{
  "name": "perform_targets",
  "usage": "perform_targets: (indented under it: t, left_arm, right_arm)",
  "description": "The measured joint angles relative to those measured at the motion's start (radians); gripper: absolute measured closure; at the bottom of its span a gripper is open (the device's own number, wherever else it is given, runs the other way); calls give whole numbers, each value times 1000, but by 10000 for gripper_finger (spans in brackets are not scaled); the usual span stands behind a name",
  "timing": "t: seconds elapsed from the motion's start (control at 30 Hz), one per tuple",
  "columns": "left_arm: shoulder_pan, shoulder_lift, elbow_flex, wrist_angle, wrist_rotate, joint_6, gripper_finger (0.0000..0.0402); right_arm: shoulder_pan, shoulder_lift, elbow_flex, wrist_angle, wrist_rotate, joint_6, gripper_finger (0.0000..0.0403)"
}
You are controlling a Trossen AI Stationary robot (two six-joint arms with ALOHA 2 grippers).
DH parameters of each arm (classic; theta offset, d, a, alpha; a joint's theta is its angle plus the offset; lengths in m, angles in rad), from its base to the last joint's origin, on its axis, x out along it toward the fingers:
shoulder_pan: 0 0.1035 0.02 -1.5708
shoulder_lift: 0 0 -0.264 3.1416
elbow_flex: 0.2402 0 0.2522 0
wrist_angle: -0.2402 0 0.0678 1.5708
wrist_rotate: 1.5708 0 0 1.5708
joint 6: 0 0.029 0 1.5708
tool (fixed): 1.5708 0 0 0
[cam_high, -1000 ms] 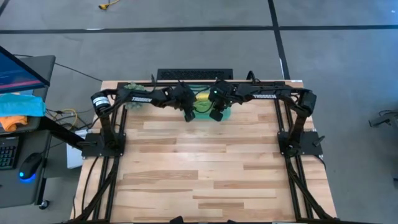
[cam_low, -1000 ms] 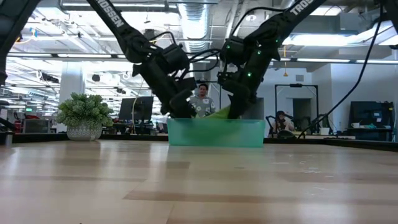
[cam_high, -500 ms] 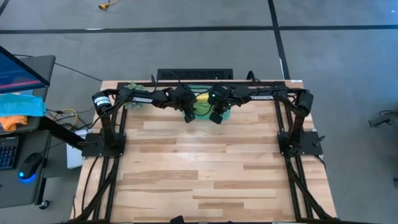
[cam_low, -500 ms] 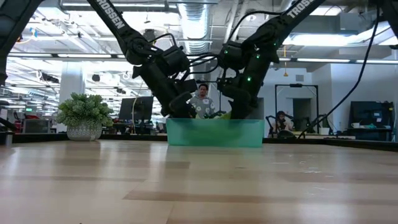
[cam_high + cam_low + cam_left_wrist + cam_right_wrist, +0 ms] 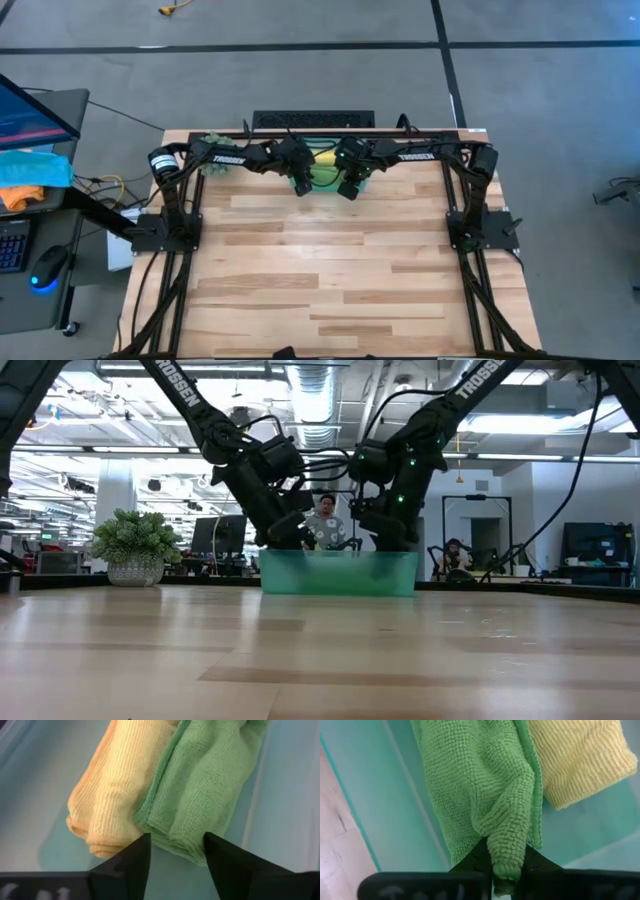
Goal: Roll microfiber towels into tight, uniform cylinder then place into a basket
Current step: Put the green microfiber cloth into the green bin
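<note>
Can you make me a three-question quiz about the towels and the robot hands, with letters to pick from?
1. Where do the towels lie?
A. in the basket
B. on the bare table
C. on the floor

2. What colour is the towel beside the green towel?
A. blue
B. yellow
C. orange

3. What is the right gripper doing?
A. standing wide open
B. holding the basket's wall
C. pinching a fold of the green towel

Answers:
1 A, both wrist views show teal tray floor under them.
2 B, the yellow towel lies against it.
3 C, green cloth sits between its fingers, while the left gripper is open, holding nothing.
</note>
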State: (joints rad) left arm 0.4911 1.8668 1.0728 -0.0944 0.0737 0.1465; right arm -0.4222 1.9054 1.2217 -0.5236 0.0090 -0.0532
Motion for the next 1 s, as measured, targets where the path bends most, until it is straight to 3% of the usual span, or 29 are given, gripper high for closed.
perform_targets:
  t: [0.23,0.7,1.0]
  left_arm:
    - [-2,0,43,-43,1,24,201]
    - [-3,-73,84,-114,19,69,200]
    - [-11,-221,84,-199,24,69,200]
  right_arm:
    - [1,-2,0,6,-3,-7,331]
    - [3,-26,2,-24,-8,0,195]
    - [8,-123,2,-84,-10,0,183]
